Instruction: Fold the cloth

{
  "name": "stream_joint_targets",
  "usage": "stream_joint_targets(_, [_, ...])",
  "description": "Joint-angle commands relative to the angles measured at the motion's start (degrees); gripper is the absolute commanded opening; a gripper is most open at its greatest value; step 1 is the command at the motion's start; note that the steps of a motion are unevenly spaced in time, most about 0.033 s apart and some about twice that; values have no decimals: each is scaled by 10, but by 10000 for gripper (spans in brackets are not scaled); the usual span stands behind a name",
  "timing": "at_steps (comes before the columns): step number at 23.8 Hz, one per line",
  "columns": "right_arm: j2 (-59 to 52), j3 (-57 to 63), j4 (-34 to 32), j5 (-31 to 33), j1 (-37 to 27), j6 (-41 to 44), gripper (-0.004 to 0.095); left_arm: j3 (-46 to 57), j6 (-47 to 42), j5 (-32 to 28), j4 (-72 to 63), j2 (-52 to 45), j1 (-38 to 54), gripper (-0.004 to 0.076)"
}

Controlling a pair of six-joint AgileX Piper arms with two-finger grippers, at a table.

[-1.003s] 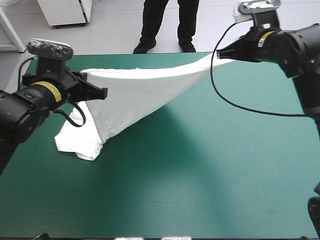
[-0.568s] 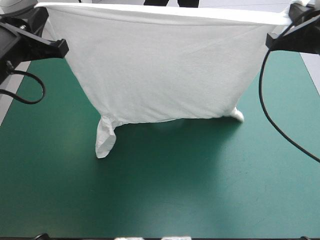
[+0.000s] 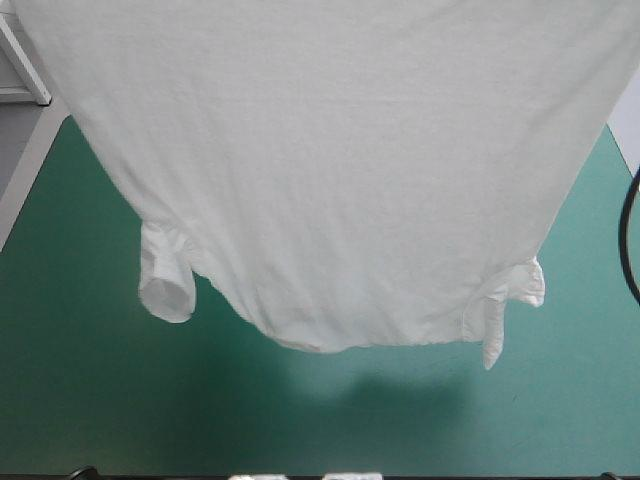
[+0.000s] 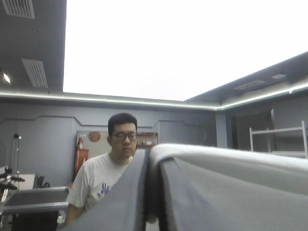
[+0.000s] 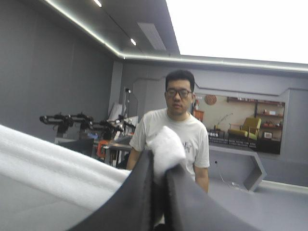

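The table [image 3: 300, 430] with its teal-green cover is bare of cloth. The T-shirt [image 3: 340, 150] is wholly lifted and hangs as one broad white sheet over the table's middle, spread from side to side and reaching past the top of the high view. Its shadow [image 3: 400, 385] lies on the cover below the lower edge, so the cloth looks to hang free of the table, though how far above it cannot be told. The two sleeves [image 3: 165, 285] dangle at the lower corners, one toward each side of the table, which suggests the shirt is held by its bottom end with the neck end down. Neither arm shows in the high view. In the wrist views the left gripper [image 4: 150, 159] has its black fingers pressed almost together on a rolled edge of cloth that runs off to one side of it, and the right gripper [image 5: 158, 166] pinches a small white bunch in the same way, the taut edge stretching away beside it. As to progress, I judge the opening step done: the shirt is picked up by two corners and pulled open wide. No fold shows anywhere. Left to do are laying it flat on the cover, smoothing it, then folding in the sleeves and body.
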Motion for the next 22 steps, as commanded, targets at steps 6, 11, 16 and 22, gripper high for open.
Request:
stream_joint_targets(6, [45, -33, -20, 11, 0, 3, -15, -26, 41, -12, 5, 44, 1, -10])
stream_joint_targets(11, [150, -33, -161, -102, 0, 116, -15, -31, -97, -33, 228, 140, 8, -10])
stream_joint_targets(16, [204, -35, -290, -205, 0, 222, -15, -78, -201, -100, 271, 205, 82, -10])
stream_joint_targets(22, [237, -59, -407, -240, 0, 335, -15, -153, -202, -204, 209, 267, 142, -10])
